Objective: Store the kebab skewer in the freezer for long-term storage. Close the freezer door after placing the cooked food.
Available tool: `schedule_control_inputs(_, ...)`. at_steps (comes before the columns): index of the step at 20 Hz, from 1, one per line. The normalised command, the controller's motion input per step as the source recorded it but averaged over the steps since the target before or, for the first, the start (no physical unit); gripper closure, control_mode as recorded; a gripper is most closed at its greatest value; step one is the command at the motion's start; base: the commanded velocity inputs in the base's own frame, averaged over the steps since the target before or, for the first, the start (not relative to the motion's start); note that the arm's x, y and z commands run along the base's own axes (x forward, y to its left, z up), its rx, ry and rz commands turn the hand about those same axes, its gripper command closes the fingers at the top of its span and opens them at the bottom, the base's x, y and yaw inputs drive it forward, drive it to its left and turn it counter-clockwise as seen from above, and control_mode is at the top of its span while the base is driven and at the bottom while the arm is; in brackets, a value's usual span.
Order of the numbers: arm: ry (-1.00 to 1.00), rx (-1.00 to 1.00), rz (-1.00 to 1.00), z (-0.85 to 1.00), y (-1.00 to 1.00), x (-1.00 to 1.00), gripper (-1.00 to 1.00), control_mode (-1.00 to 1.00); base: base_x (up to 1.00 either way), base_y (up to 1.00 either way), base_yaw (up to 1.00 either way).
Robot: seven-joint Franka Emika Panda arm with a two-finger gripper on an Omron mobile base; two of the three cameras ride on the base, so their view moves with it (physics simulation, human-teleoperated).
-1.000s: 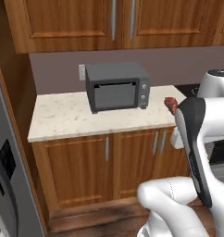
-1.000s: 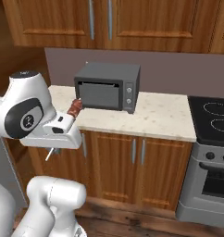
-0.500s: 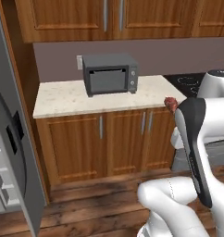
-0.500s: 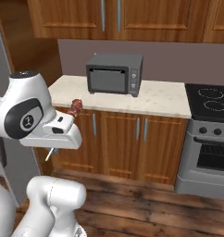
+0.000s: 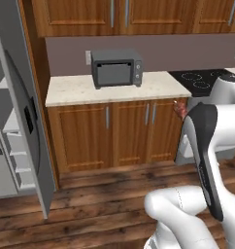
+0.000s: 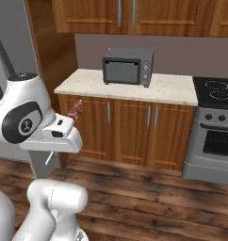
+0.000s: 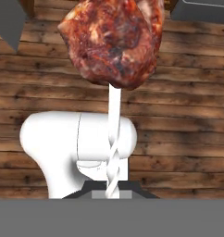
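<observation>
Kitchen has slid right as the base backs off, bringing the open freezer door (image 5: pixel 29 116) to nine o'clock, hand (image 7: pixel 113 192) clamped on the skewer (image 7: pixel 115 41).

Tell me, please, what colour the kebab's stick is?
Pale white, the thin stick below the reddish-brown meat; hand view shows it best.

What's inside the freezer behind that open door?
In the left base view, the freezer door stands swung open, and white shelves show inside the freezer, with nothing visible on them. The door's edge covers the rest of the interior, so that part cannot be checked.
</observation>
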Motion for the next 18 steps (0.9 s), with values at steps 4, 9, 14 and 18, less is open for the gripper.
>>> schedule_control_inputs(4, 0.00, 0.00, 0.00, 0.00, 0.00, 0.00, 1.00, 1.00, -0.44, 0.66, 0.00)
schedule_control_inputs(9, 0.00, 0.00, 0.00, 0.00, 0.00, 0.00, 1.00, 1.00, -0.13, 0.82, 0.00)
schedule_control_inputs(14, 0.00, 0.00, 0.00, 0.00, 0.00, 0.00, 1.00, 1.00, -0.03, 0.76, 0.28)
schedule_control_inputs(18, 0.00, 0.00, 0.00, 0.00, 0.00, 0.00, 1.00, 1.00, -0.27, 0.52, 0.41)
